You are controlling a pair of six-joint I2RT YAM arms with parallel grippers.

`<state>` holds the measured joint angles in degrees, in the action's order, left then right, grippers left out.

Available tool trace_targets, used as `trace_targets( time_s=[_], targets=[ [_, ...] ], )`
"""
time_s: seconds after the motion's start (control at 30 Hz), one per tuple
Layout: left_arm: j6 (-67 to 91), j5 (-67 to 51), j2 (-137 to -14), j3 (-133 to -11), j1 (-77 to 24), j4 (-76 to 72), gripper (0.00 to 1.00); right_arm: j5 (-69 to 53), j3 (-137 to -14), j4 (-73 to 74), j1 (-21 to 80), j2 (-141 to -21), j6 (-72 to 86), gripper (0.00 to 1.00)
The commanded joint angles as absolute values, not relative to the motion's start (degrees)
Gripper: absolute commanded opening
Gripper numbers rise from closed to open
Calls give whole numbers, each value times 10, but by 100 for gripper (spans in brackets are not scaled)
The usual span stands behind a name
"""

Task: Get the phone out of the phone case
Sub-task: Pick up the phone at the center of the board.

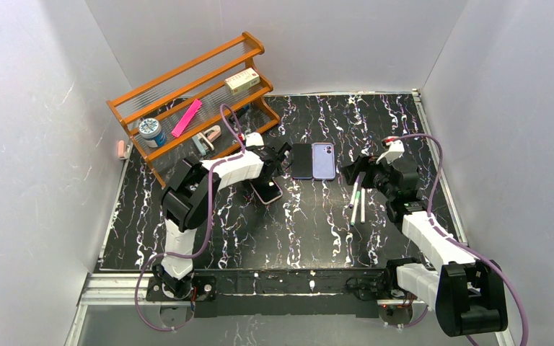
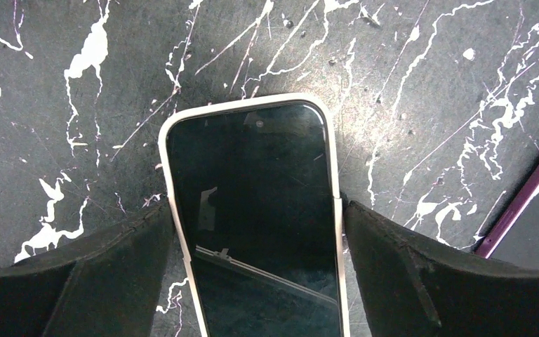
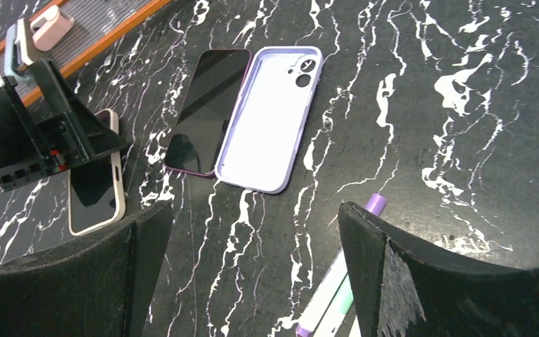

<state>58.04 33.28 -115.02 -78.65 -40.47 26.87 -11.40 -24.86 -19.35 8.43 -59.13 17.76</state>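
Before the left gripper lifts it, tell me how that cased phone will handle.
The phone probably stays stiff, being a flat slab. Its glossy screen looks slippery and fragile; the pale case rim likely grips better.

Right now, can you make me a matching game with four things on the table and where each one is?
1 cased phone
2 lilac case
3 bare phone
4 pens

A by the right claw
B empty, camera hole showing
C inside the left claw
D screen up, purple edge

Pairs: 1-C, 2-B, 3-D, 4-A
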Motion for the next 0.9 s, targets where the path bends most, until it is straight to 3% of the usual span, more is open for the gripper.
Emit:
trace_targets(
  time_s=[0.0,0.2,0.3,0.5,0.87],
  targets=[
    [595,301,-1152,-768,-408,290,80,-162,-272,-191,86,-593,174,95],
    [596,276,-1098,-721,-408,255,62,-209,-254,-215,119,-601,210,95],
    [596,256,-1067,-697,-407,234,58,-194,-252,-235,174,-621,228,95],
    [604,220,-1006,-643,-406,181,39,-167,-246,-323,277,-709,304,94],
    [624,186,-944,-583,-406,123,33,-174,-290,-425,369,-872,353,92]
  ],
)
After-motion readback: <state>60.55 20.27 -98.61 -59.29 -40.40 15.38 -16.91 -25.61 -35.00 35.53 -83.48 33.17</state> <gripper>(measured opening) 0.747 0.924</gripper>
